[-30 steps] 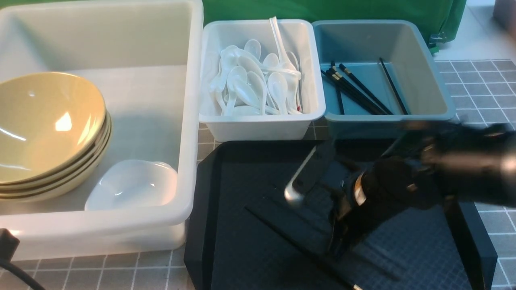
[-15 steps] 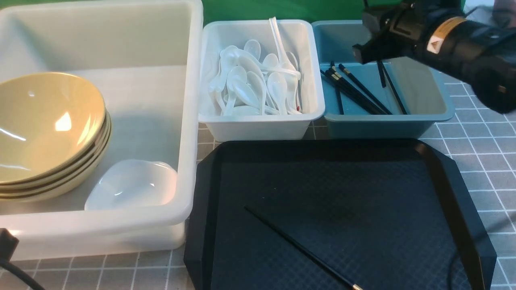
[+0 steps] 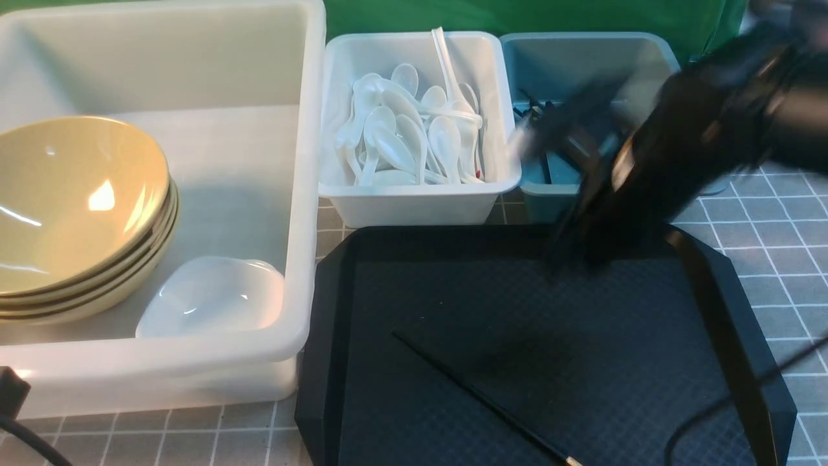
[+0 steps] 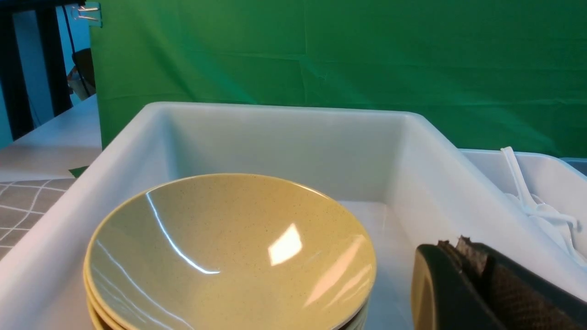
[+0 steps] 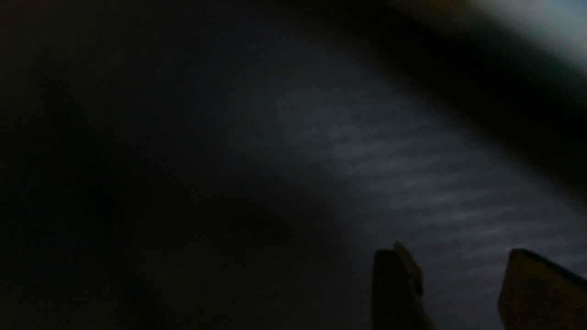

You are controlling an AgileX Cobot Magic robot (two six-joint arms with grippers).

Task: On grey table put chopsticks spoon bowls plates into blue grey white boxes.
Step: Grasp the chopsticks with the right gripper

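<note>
1. On the black tray (image 3: 647,362), near its front edge, the lone chopstick (image 3: 482,398) lies flat. It is the only piece of tableware we see outside the boxes.
2. Its long axis runs on a diagonal, from a plain tip near the tray's left side to the gold-banded end at the near edge, right of centre.
3. The right gripper (image 3: 572,249) hangs over the tray's far right part, just in front of the blue-grey bin (image 3: 582,37). From there the chopstick lies toward the robot and to the left, well apart from the gripper.
4. The right arm is plainly the nearer one. The left gripper (image 4: 458,256) sits over the large white tub (image 4: 284,114), beside the stacked bowls (image 4: 229,247), with its jaws pressed together and nothing held.
5. The front view gives us the chopstick's lie and the layout, but it smears the right gripper into a blur, so the jaws cannot be read there.
6. The right wrist view supplies that. The fingers (image 5: 395,284) stand well apart with nothing between them, above dark tray texture, and the chopstick is not in that frame.
7. We judge that the coming reach must travel near and left, with the jaws turned across the diagonal.
</note>
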